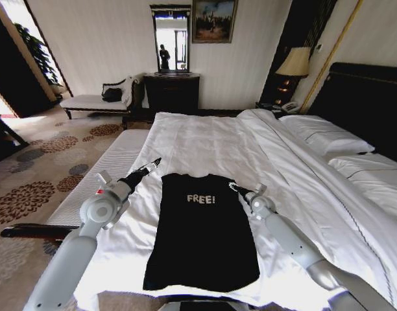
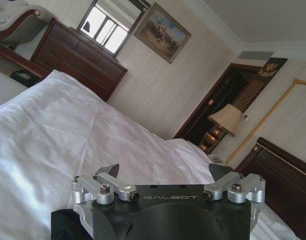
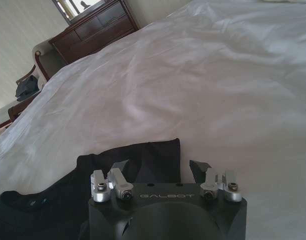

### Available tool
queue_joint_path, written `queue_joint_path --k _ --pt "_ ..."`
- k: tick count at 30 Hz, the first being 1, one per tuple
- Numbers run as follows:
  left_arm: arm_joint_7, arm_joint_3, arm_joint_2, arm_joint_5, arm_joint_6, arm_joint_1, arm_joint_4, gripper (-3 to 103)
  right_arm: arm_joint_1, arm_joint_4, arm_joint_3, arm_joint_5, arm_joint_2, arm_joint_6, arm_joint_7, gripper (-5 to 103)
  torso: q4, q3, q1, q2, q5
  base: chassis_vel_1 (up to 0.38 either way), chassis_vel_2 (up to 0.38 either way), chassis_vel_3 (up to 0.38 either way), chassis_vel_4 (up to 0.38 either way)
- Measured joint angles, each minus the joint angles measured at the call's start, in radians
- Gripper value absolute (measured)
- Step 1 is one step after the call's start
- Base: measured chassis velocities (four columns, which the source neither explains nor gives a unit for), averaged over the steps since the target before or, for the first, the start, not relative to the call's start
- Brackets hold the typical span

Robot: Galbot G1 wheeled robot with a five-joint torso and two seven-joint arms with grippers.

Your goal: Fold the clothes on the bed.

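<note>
On the bed [image 1: 205, 139], open left gripper [image 1: 153, 163] and right gripper [image 1: 235, 188], seemingly open, flank the T-shirt [image 1: 202, 233].

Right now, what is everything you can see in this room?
T-shirt: one, black, white "FREE!" lettering, flat on the bed's near end.
Bed: one, white sheets, dark headboard.
Pillows: two, white, at the headboard.
Bench: one, white, left of the bed.
Dresser: one, dark wood, far wall, mirror above.
Painting: one, framed, far wall.
Lamp: one, beige shade, beside the headboard.
Chaise: one, dark frame, far left.
Left gripper: open, by the shirt's left shoulder.
Right gripper: open, at the shirt's right shoulder.
</note>
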Motion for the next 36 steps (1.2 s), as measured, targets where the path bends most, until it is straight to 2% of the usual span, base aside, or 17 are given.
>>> queue_joint_path --k 3,4,6,7,11,13,16,19,20,28,31,35,36 --pt "0.001 -0.004 0.000 0.002 0.000 0.005 -0.002 100 0.002 0.000 0.000 0.000 -0.001 0.004 -0.003 61 0.0000 0.000 0.000 0.000 0.0000 0.000 0.000 0.000 0.000" --pt "0.001 -0.006 -0.001 0.003 0.000 0.007 -0.003 100 0.003 0.000 0.000 0.000 -0.002 0.006 -0.004 61 0.0000 0.000 0.000 0.000 0.0000 0.000 0.000 0.000 0.000" --pt "0.003 -0.010 -0.002 0.009 0.001 0.013 -0.004 100 0.004 -0.001 0.000 0.001 -0.003 0.008 -0.007 50 0.0000 0.000 0.000 0.000 -0.0001 0.000 0.000 0.000 0.000" --pt "0.003 -0.010 -0.002 0.009 0.001 0.013 -0.004 100 0.004 -0.001 0.000 0.001 -0.003 0.008 -0.007 50 0.0000 0.000 0.000 0.000 -0.0001 0.000 0.000 0.000 0.000" --pt "0.004 -0.015 -0.002 0.012 0.000 0.019 -0.004 100 0.004 -0.001 -0.001 0.001 -0.003 0.011 -0.012 28 0.0000 0.000 0.000 0.000 0.0000 0.000 0.000 0.000 0.000" --pt "0.004 -0.016 -0.001 0.012 0.001 0.019 -0.004 100 0.003 -0.001 -0.001 0.001 -0.003 0.012 -0.014 28 0.0000 0.000 0.000 0.000 -0.0001 0.000 0.000 0.000 0.000" --pt "0.005 -0.016 -0.002 0.012 0.001 0.015 0.003 100 0.001 -0.001 0.000 -0.002 -0.003 0.024 -0.023 13 0.0000 0.000 0.000 0.000 -0.0001 0.000 0.000 0.000 0.000" --pt "0.005 -0.013 -0.004 0.012 0.001 0.010 0.010 100 0.000 -0.001 0.001 -0.003 -0.003 0.031 -0.030 7 -0.0001 0.000 0.000 0.000 0.0000 0.000 0.000 0.000 0.000" --pt "0.005 -0.010 -0.006 0.012 0.001 0.005 0.016 100 0.000 -0.004 0.001 -0.006 -0.005 0.037 -0.035 1 0.0000 0.000 0.000 0.000 0.0000 0.000 0.000 0.000 0.000" --pt "0.008 0.010 -0.016 0.015 -0.001 -0.034 0.075 100 0.025 -0.037 0.002 -0.006 -0.005 0.055 -0.037 0 0.0000 0.000 0.000 0.000 0.0000 0.000 0.000 0.000 0.000" --pt "0.010 0.022 -0.027 0.016 -0.003 -0.060 0.138 100 0.030 -0.045 0.001 -0.007 -0.001 0.055 -0.037 0 0.0001 0.000 0.000 0.000 0.0000 0.000 0.000 0.000 0.000" --pt "0.011 0.051 -0.069 0.007 -0.003 -0.139 0.347 100 0.038 -0.065 -0.001 -0.028 0.009 0.058 -0.040 0 -0.0002 0.000 0.000 0.000 -0.0002 0.000 0.000 0.000 0.000" --pt "0.011 0.051 -0.069 0.007 -0.003 -0.139 0.347 100 0.038 -0.065 -0.001 -0.028 0.009 0.058 -0.040 0 -0.0002 0.000 0.000 0.000 -0.0002 0.000 0.000 0.000 0.000"
